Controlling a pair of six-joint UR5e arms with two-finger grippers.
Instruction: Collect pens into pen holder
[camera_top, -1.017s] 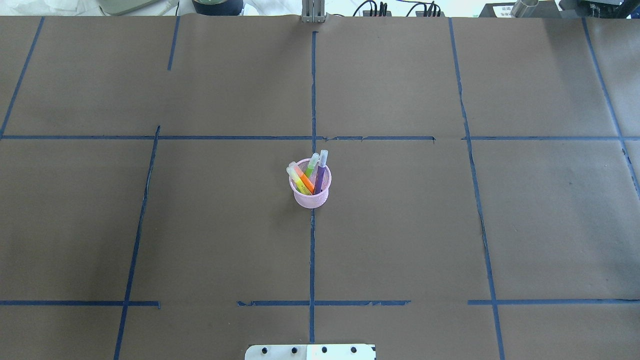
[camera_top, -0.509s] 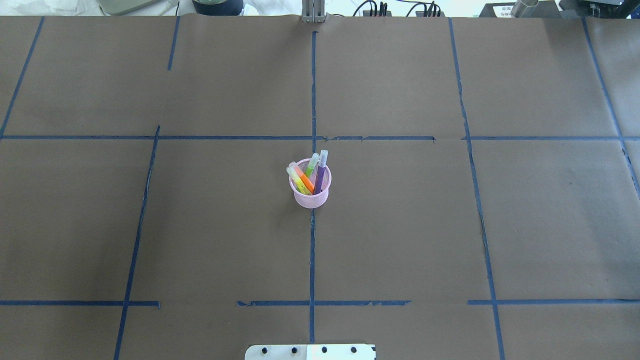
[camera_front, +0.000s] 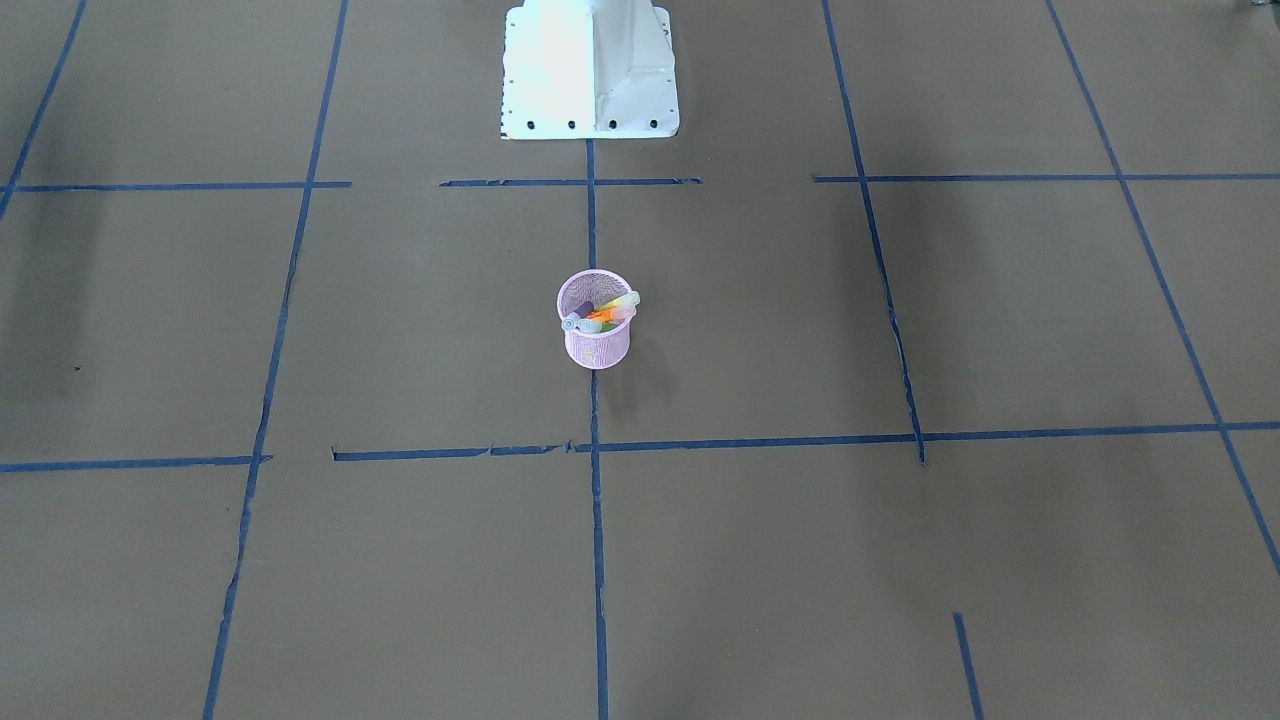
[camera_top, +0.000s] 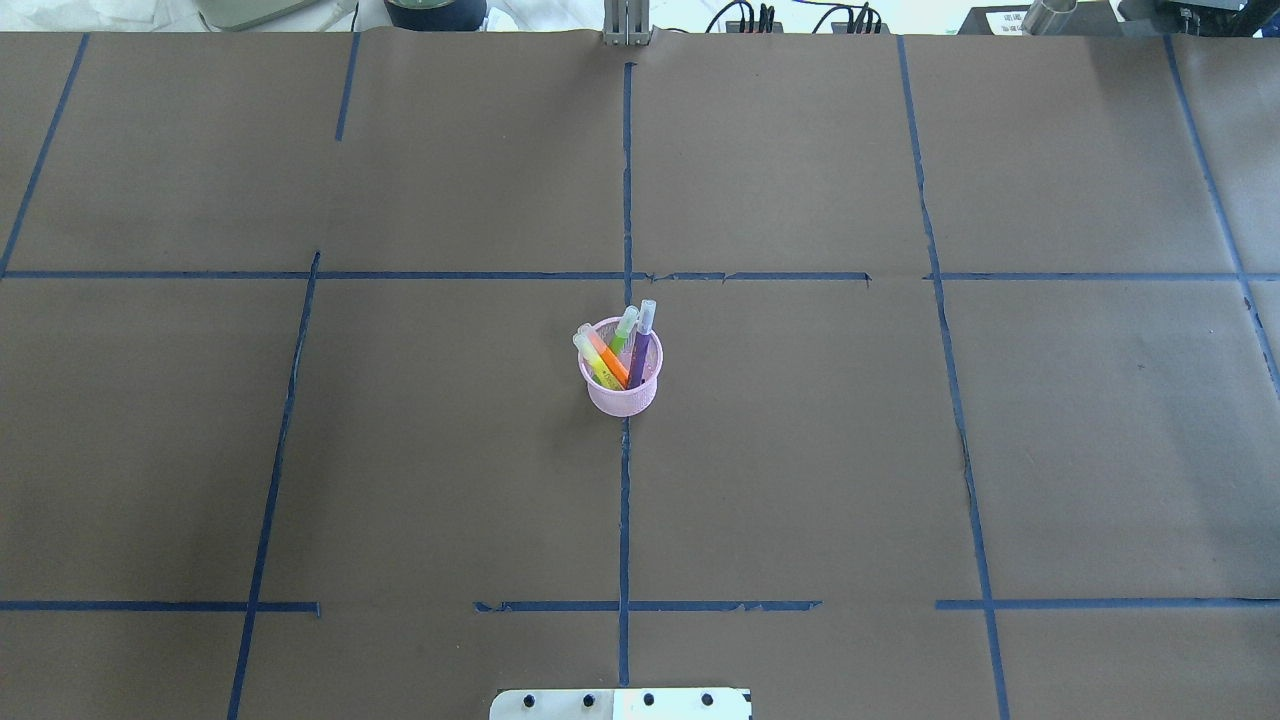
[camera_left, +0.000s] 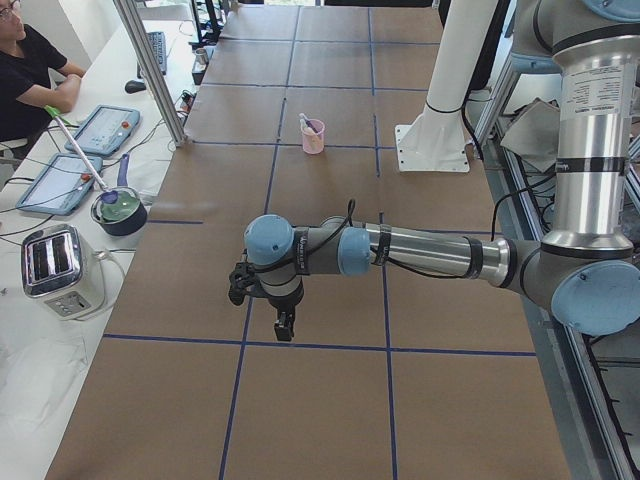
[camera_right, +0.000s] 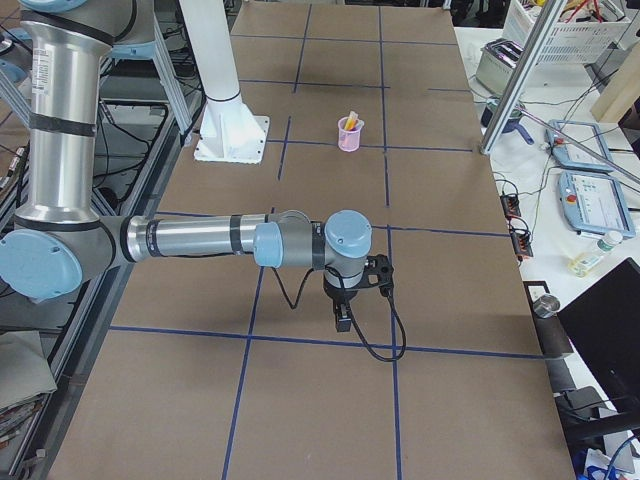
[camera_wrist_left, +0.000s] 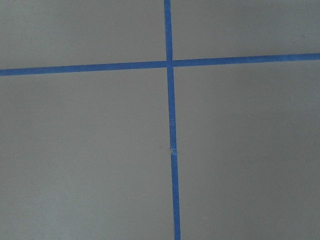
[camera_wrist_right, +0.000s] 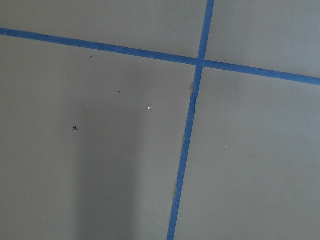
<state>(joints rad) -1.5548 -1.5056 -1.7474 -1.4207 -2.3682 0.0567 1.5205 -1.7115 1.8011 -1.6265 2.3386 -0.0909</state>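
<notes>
Open paper (camera_top: 850, 450) all round the pen holder (camera_top: 622, 396) mid-table, pens (camera_top: 611, 362) poking above its rim. White robot base (camera_front: 590, 70) at one edge; left arm (camera_left: 430, 253) and right arm (camera_right: 190, 238) stretched low, well apart from the pen holder.

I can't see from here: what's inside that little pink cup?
Marker pens lean in the pen holder: an orange pen, a purple pen and a green pen, caps above the rim. Their lower tips and the cup's floor are covered.
</notes>
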